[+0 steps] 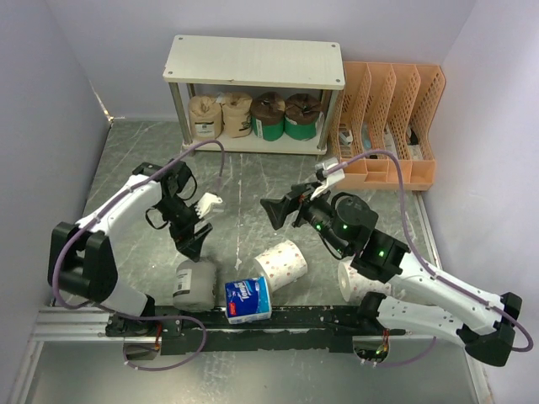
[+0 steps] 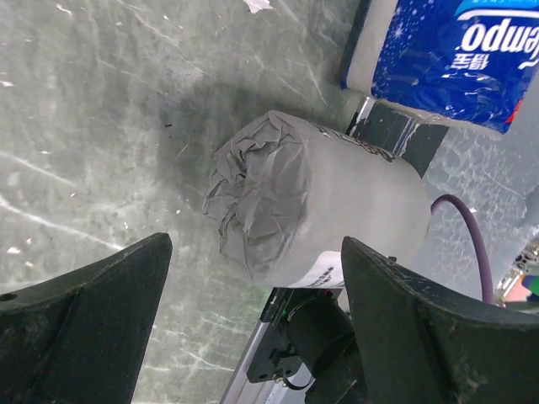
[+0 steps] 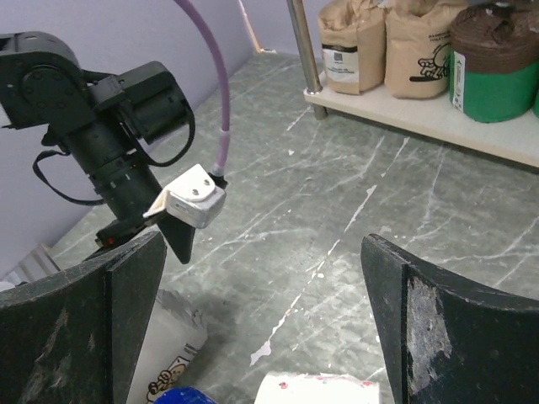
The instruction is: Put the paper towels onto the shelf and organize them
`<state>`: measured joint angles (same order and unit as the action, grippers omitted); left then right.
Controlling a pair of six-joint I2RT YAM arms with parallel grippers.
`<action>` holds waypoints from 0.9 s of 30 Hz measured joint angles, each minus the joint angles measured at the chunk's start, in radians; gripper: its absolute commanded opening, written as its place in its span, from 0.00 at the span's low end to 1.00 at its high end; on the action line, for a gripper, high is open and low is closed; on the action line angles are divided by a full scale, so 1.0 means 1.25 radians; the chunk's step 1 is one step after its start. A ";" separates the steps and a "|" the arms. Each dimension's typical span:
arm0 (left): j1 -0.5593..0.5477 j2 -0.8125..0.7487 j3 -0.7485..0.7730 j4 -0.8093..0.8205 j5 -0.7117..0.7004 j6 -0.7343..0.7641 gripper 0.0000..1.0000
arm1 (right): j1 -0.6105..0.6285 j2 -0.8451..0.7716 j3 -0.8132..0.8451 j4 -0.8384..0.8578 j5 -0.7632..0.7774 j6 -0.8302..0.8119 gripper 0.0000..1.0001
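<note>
One grey paper towel roll [image 1: 195, 284] seems to lie on its side well in front of the shelf [image 1: 253, 61], toward its left side. Its long axis runs front to back and its crumpled end faces the left fingers [image 2: 93, 328]. These are spread above it, probably to take it by its round sides. Four rolls [image 1: 253, 116] stand in a row on the shelf's lower board, axes upright, which keeps them orderly. Before the shelf's right half, the right fingers [image 3: 446, 328] are spread, holding nothing.
</note>
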<state>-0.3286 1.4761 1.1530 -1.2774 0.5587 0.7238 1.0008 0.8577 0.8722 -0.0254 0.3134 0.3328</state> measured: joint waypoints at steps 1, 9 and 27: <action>0.000 0.017 -0.006 0.002 0.004 0.009 0.94 | 0.000 0.003 0.000 -0.007 0.004 0.004 1.00; 0.000 0.094 -0.017 -0.009 0.036 0.070 0.94 | 0.000 0.042 0.001 -0.027 0.006 0.009 1.00; -0.017 0.127 -0.070 -0.062 0.074 0.129 0.88 | 0.000 0.085 0.000 -0.032 0.004 0.000 1.00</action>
<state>-0.3504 1.6352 1.0653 -1.3544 0.6510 0.8856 1.0008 0.9646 0.8722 -0.0650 0.3180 0.3332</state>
